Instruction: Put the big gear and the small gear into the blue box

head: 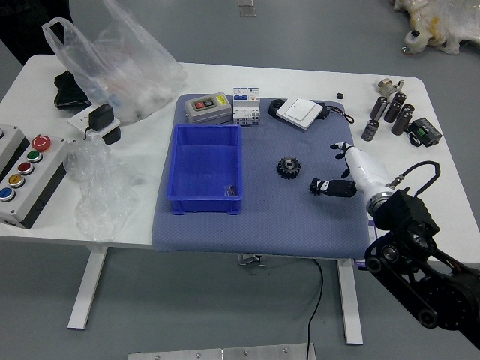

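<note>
Right robot hand at the small gear, fingers apart, big gear nearby

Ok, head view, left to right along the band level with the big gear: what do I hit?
Control box with coloured buttons, crumpled clear plastic, blue box, big gear, robot's right hand.

My white bench stands on pale legs over a smooth grey floor. Below its near edge I see a black cable; past its far right corner, something wrapped in clear plastic.
</note>
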Available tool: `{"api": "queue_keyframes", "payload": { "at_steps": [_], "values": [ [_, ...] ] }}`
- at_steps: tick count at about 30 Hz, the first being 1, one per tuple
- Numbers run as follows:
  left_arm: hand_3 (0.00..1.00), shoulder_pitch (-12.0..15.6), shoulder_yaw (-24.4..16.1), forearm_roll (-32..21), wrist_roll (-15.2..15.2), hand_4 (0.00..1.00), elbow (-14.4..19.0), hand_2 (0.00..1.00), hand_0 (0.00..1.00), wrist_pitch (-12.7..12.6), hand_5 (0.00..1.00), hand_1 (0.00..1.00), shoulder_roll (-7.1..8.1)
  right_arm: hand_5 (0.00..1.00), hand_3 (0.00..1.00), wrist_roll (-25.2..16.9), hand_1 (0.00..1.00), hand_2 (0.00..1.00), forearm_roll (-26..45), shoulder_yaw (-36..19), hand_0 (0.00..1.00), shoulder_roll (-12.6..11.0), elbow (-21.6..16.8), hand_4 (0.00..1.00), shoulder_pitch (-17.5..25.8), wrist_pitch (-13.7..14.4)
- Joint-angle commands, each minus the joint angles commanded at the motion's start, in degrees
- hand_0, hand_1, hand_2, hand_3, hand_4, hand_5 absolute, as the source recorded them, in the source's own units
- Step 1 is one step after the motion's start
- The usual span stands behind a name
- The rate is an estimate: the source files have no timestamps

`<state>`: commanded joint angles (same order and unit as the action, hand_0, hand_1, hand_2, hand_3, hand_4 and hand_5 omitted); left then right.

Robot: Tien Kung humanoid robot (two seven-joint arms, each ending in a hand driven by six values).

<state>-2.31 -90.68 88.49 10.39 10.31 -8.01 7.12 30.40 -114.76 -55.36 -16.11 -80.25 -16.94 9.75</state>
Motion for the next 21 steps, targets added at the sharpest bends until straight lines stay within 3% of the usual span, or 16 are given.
{"api": "queue_keyframes", "payload": {
  "at_steps": [21],
  "values": [
    [0.663, -0.2, 0.1, 0.1, 0.0, 0.696, 0.0, 0.517, 0.622, 0.0, 0.274, 0.519, 0.15, 0.320, 0.821, -0.5, 0.469, 0.698, 1.4, 5.4, 0.308, 0.8, 5.7, 0.877, -2.8, 0.9]
  ]
}}
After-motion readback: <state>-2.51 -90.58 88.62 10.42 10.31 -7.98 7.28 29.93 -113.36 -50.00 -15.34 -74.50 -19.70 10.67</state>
